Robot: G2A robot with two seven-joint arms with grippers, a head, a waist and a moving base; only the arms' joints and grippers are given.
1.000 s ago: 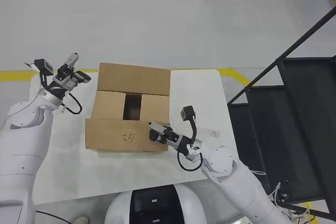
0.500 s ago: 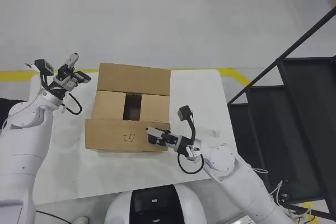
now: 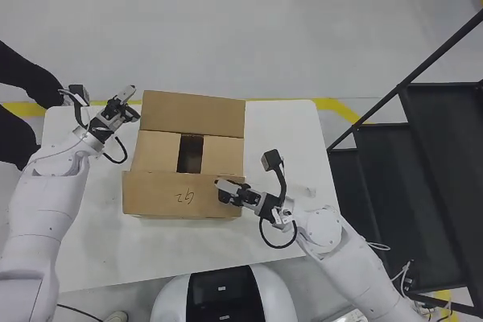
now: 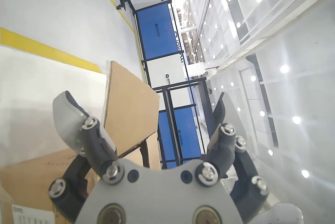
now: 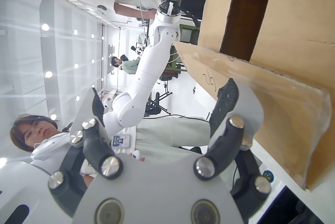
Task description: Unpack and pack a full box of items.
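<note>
The cardboard box [image 3: 163, 193] is sitting on the white tabletop [image 3: 282, 133], with its outer flaps folded out and a dark gap showing between the inner ones. The left gripper [image 3: 131, 100] is hovering just beside the box's far left corner, jaws spread open. The right gripper [image 3: 223, 191] is hanging at the box's near right corner, jaws open and holding nothing.
</note>
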